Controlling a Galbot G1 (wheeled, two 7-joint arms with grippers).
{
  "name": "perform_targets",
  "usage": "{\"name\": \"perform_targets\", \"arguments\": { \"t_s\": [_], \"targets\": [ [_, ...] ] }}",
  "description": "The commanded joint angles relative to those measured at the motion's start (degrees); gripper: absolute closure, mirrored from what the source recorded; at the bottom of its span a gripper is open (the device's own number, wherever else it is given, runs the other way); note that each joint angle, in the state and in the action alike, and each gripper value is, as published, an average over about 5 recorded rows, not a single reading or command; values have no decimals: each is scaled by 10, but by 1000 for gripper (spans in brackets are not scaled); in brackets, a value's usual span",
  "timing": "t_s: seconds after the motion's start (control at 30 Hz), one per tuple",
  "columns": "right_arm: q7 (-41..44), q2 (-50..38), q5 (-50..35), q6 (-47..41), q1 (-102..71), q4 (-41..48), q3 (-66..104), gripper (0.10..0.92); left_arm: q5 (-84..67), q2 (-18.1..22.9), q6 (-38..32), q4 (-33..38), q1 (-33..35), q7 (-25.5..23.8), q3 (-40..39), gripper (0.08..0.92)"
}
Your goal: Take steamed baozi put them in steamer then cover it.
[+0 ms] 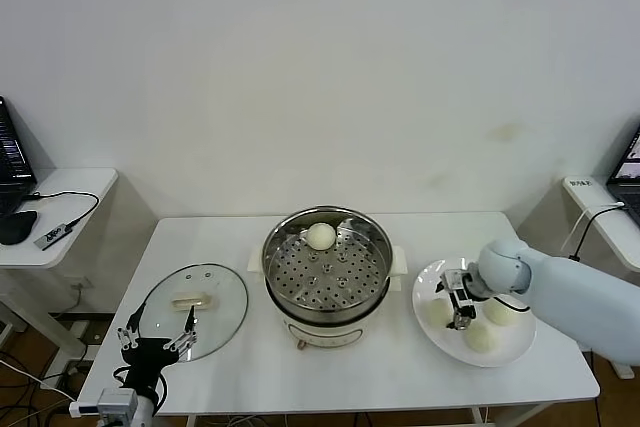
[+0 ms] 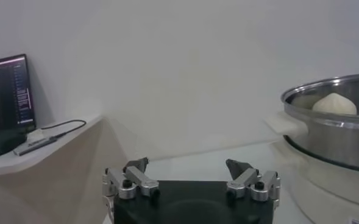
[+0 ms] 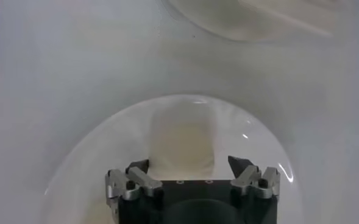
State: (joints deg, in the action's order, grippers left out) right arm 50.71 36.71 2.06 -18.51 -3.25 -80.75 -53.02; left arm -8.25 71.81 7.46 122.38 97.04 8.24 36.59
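Now my right gripper straddles a baozi on the plate, jaws open around it, at three o'clock of the steamer; my left gripper idles open by the cover.

Steamer between cover and plate

The right gripper is covering part of one steamed baozi on the plate. In the right wrist view the bun is looking blurred, so contact is unclear. The steamer is being cut by the picture's edge in the left wrist view.
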Motion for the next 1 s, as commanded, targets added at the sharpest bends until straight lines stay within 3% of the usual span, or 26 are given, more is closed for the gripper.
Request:
{"name": "perform_targets", "arguments": {
  "t_s": [0.03,0.3,0.67,1.0],
  "targets": [
    [-4,15,4,-1,-15,15,10,269,1,0,0,0,0,0,-1,177],
    [21,0,1,-4,11,4,5,396,2,2,0,0,-2,1,-3,177],
    [86,-44,-44,9,134,-25,-26,407,1,-2,1,3,-4,1,-4,177],
    [99,-53,-168,-19,399,-79,-162,400,-2,-10,4,9,-11,-1,-10,177]
  ]
}}
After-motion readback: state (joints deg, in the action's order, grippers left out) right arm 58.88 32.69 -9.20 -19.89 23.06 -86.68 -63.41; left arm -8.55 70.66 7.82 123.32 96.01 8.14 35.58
